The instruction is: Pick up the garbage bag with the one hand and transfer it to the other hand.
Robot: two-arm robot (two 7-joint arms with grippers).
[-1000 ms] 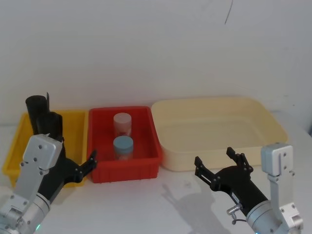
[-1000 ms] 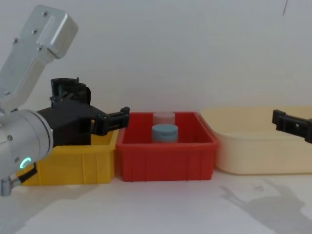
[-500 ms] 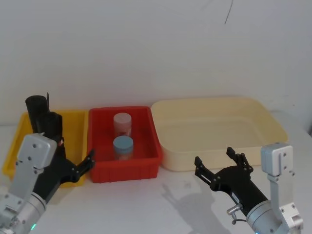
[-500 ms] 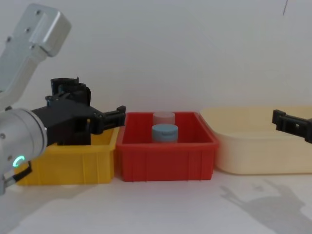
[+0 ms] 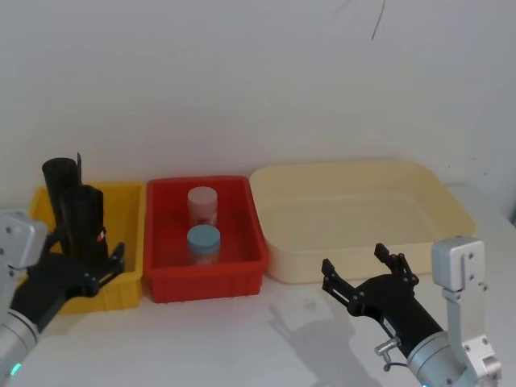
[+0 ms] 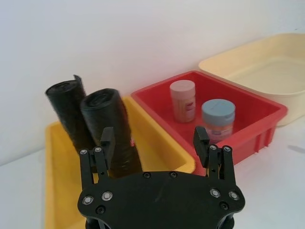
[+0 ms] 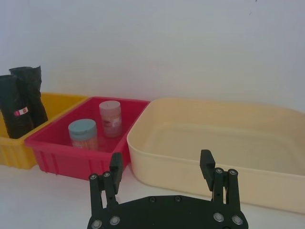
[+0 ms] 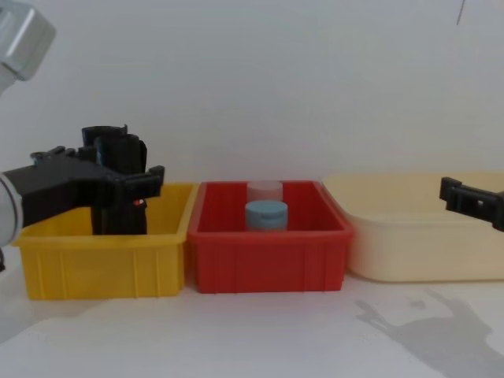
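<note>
While the thick, black garbage bag (image 5: 83, 218) of rolled, crinkled plastic is stood upright in the yellow plastic bin (image 5: 129, 211), touching a slimmer black roll (image 5: 59, 184) behind it, the left gripper (image 5: 85, 260) is held at that bin's front rim, fingers spread wide, nothing gripped. The right gripper (image 5: 355, 262) is held equally wide above the white table (image 5: 242, 339), before the cream tub (image 5: 355, 205). Bare tabletop is seen between both grippers, before the red bin (image 5: 205, 284).

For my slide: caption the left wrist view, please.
Open left hand facing the garbage bag standing in the yellow bin.
</note>
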